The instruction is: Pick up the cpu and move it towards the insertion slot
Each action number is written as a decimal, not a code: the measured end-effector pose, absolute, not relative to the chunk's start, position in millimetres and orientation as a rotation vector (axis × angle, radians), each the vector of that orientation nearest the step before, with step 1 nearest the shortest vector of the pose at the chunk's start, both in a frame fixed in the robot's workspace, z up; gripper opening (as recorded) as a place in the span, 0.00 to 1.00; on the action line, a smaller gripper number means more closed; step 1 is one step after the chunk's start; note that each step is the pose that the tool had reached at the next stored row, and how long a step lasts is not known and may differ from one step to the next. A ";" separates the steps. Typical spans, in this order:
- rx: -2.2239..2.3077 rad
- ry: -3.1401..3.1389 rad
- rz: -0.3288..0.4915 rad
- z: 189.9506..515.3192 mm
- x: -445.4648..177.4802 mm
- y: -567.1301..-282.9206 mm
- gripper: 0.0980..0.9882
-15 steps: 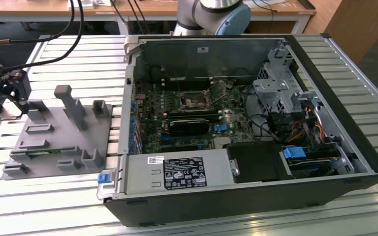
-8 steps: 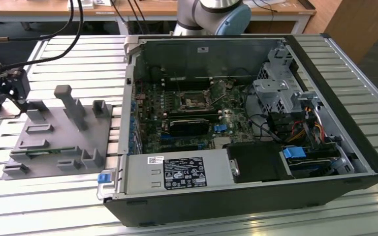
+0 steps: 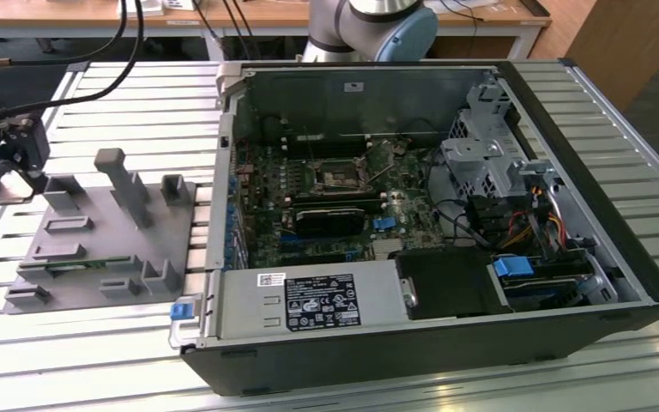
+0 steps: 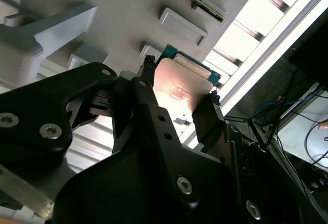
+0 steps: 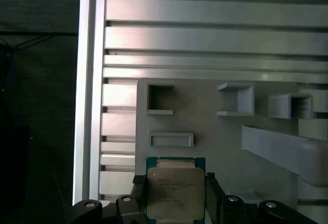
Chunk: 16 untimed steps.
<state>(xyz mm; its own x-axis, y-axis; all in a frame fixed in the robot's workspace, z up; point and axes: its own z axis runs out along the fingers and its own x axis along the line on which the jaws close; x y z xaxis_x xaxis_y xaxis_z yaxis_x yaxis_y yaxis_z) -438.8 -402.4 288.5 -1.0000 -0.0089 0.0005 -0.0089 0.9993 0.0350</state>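
Note:
The cpu (image 5: 176,193), a flat square chip with a silvery top and a green edge, sits between the two black fingers of my gripper (image 5: 176,199), which is shut on it. In the second wrist view the cpu (image 4: 180,86) hangs a little above the grey fixture plate (image 4: 128,8), clamped by the gripper (image 4: 180,83) on two opposite sides. In the exterior view the gripper (image 3: 13,182) is at the far left, over the fixture's left edge. The insertion slot (image 3: 339,176), a square socket with a metal frame, lies on the motherboard inside the open computer case, well to the exterior view's right of the gripper.
The grey fixture plate (image 3: 100,240) carries upright posts and pockets, and a green memory stick (image 3: 72,266) lies in one. The grey case wall (image 3: 224,154) stands between fixture and motherboard. Cables, a drive cage (image 3: 479,154) and a power supply (image 3: 312,302) crowd the case. The table is slatted aluminium.

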 end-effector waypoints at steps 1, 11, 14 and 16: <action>0.014 -3.140 -0.055 289.0 -438.8 -402.4 0.50; 0.014 -3.140 -0.055 295.2 -438.8 -402.3 0.50; 0.014 -3.140 -0.055 297.2 -438.8 -402.3 0.50; 0.014 -3.141 -0.055 298.4 -438.8 -402.3 0.50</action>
<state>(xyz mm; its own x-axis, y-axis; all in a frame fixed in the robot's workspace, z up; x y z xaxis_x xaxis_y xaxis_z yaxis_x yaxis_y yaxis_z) -438.8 -402.3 298.4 -1.0000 -0.0089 0.0004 -0.0089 0.9993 0.0350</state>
